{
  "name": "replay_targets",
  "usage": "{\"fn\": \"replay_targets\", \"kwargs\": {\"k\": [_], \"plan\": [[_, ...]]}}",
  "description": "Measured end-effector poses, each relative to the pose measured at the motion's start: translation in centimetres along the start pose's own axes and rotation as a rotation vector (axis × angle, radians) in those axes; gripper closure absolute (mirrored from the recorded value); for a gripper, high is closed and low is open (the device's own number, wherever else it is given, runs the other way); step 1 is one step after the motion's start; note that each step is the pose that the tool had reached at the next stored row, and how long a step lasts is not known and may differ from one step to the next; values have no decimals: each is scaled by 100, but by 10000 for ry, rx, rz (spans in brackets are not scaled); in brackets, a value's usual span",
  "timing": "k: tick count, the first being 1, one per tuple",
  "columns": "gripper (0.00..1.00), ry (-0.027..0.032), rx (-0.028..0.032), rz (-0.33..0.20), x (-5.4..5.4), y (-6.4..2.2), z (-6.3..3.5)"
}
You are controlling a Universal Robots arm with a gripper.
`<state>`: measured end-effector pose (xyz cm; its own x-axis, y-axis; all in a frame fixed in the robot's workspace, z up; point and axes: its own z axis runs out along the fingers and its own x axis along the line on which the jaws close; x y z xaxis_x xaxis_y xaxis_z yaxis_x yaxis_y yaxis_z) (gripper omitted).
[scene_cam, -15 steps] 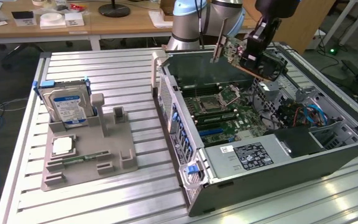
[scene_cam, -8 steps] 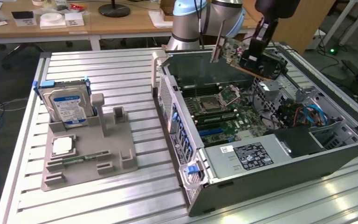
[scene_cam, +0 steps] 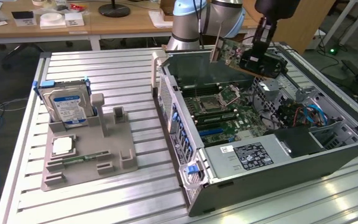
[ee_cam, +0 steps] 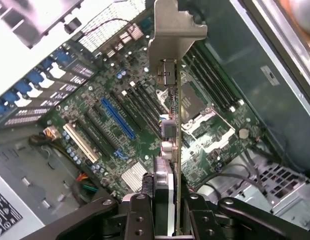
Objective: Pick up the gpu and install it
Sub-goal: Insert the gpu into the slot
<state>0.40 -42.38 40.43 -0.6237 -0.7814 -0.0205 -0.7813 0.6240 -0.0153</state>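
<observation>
The gpu (scene_cam: 232, 52) hangs in the air in the upper right part of the exterior view, tilted, above the rear of the open computer case (scene_cam: 185, 140) and clear of the motherboard (scene_cam: 229, 114) below it. Its green board face shows, and its grey metal bracket (scene_cam: 216, 46) is at the end toward the exterior view's left. The gripper (scene_cam: 261, 63) is clenched on the card's other end, grasping the gpu. In the wrist view the gpu (ee_cam: 176, 145) is seen edge-on, running away from the camera, with the bracket (ee_cam: 171, 30) at its far end. One of the black fingers (ee_cam: 139, 216) sits on each side of the card's near end, pressed against it, so the gripper (ee_cam: 167, 220) holds it between them.

Under the card in the wrist view lie the motherboard (ee_cam: 125, 150), a long blue slot (ee_cam: 117, 118) and a white slot (ee_cam: 81, 141) beside it; the card touches neither. The processor socket (scene_cam: 227, 95) lies at the middle of the board in the exterior view. A labelled metal box (scene_cam: 249, 156) fills the case's lower corner, and blue cables (scene_cam: 309, 114) show at the right.

Well apart, at the left of the exterior view, a grey holder (scene_cam: 118, 151) rests on the slatted metal table (scene_cam: 104, 200) with a hard drive (scene_cam: 67, 105) standing upright in it
</observation>
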Motion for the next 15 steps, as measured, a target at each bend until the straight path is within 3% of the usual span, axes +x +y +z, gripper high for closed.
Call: {"fn": "replay_targets", "kwargs": {"k": [15], "plan": [[72, -25, -35, -2662, 0, 0, 21]]}}
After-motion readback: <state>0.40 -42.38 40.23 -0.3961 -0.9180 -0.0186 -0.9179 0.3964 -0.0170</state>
